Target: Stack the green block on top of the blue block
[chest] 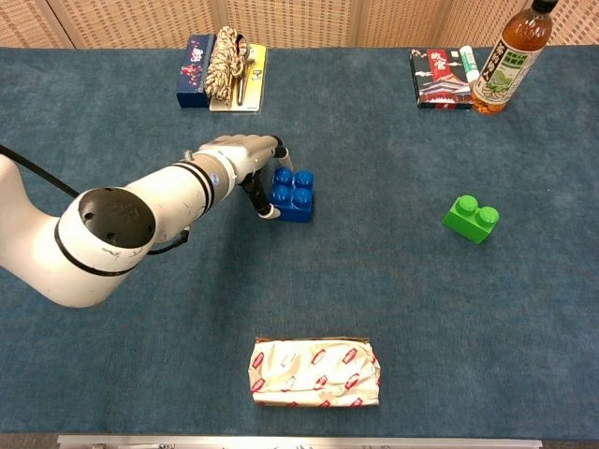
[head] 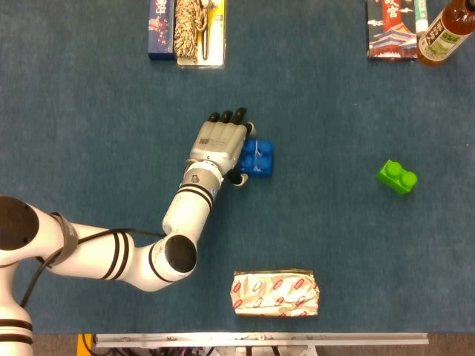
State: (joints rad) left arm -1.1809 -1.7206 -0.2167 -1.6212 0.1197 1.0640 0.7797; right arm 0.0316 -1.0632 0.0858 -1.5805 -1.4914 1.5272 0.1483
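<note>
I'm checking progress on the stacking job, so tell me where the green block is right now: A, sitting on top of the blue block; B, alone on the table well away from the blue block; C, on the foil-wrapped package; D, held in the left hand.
B: the green block lies by itself on the table, far from the blue block, which the left hand is touching.

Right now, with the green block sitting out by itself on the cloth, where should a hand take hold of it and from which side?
Probably from above, fingers closing on the two long flat sides of the green block, below its two studs. It lies flat, studs up, turned at an angle, so the hand would need to turn to match. Open cloth surrounds it; the left hand is at the blue block.
</note>
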